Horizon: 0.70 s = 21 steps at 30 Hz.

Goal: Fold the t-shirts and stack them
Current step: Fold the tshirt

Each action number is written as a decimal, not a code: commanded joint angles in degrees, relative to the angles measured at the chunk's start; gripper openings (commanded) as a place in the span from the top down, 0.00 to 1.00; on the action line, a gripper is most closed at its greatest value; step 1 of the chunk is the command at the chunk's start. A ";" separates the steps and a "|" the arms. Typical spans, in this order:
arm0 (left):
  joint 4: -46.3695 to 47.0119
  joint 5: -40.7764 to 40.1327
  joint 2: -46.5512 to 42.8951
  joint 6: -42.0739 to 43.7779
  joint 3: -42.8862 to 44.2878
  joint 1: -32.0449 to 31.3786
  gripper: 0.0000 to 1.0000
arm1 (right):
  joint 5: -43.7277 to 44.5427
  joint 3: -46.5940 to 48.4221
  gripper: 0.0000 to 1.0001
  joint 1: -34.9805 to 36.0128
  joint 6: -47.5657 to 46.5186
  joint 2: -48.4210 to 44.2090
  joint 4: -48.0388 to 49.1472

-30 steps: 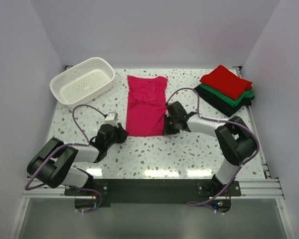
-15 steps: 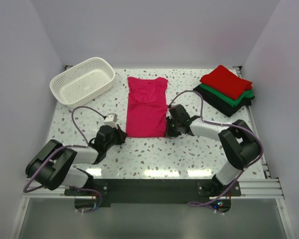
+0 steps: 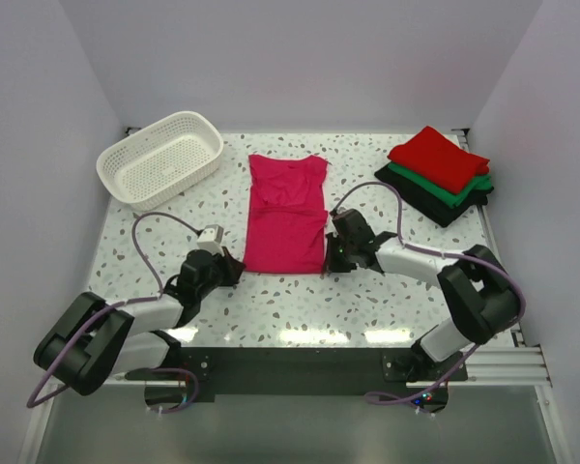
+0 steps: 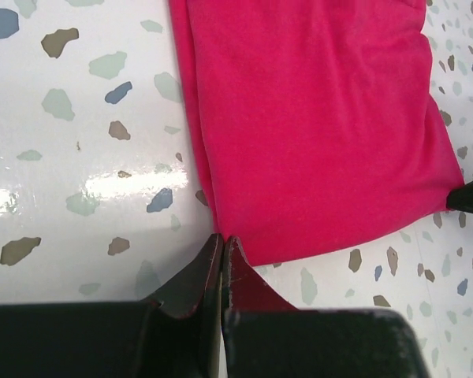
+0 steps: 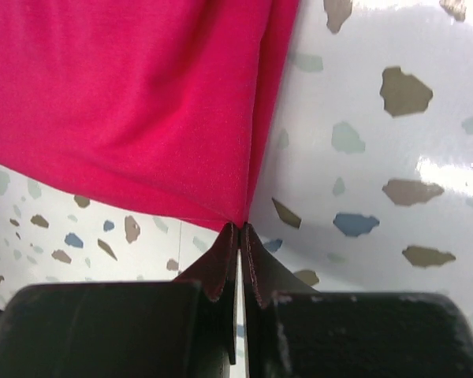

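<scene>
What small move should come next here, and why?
Probably raise both hem corners together, then carry them toward the collar: the left gripper and right gripper are each shut on a near corner of the magenta t-shirt, which lies flat.

Whole table [image 3: 300, 300] is covered by top cam from high up and behind, arm bases at frame bottom. Wrist cams are set v. close, aimed down past left gripper [image 4: 222, 240] and right gripper [image 5: 240, 228]. Near hem of pink t-shirt [image 3: 285, 227] is shared by all 3 views.

Plain pale lilac walls [image 3: 300, 58] on three sides; glossy terrazzo table [image 3: 300, 300] (glare streaks near front).
</scene>
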 commanded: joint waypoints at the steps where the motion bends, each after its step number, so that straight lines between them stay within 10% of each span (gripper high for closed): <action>1: -2.53 -0.39 -5.36 -0.81 -0.82 0.15 1.00 | 3.32 -1.29 1.00 1.05 0.52 -6.24 -4.26; 21: -22.07 -1.62 -30.18 1.83 7.79 -3.36 1.00 | 15.87 1.08 1.00 4.31 1.05 -27.00 -15.52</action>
